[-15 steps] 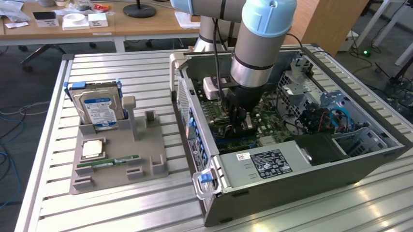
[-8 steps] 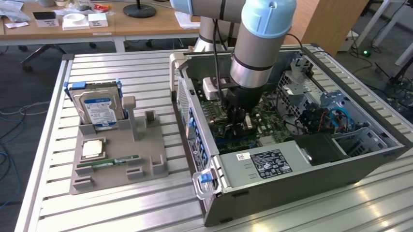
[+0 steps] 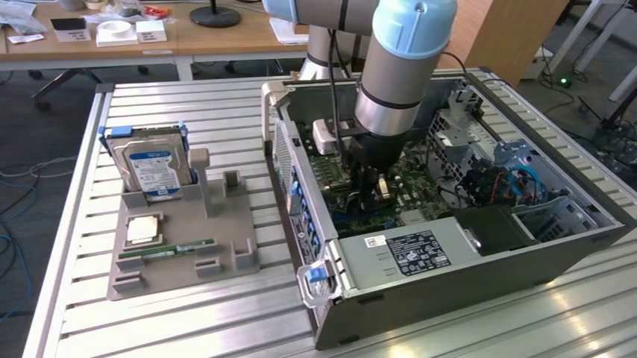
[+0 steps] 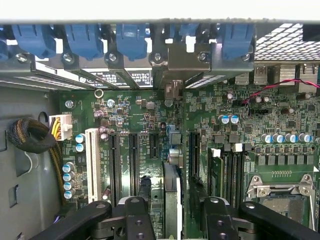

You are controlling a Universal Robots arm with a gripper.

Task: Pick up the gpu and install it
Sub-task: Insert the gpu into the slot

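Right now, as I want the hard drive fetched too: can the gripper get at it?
Probably not directly. The gripper sits low inside the computer case, whose wall stands between it and the hard drive on the grey stand. Above, the way looks free.

Slatted aluminium table (image 3: pixel 199 112), its grooves running across the exterior view. Directly on it: toward the exterior view's left, a grey parts holder (image 3: pixel 184 261) carrying a blue-labelled hard drive (image 3: pixel 151 170) standing upright, a square chip (image 3: pixel 142 230) and a green RAM stick (image 3: pixel 165 250) standing on its long edge; toward the right, an open computer case (image 3: pixel 448 246) lying on its side.
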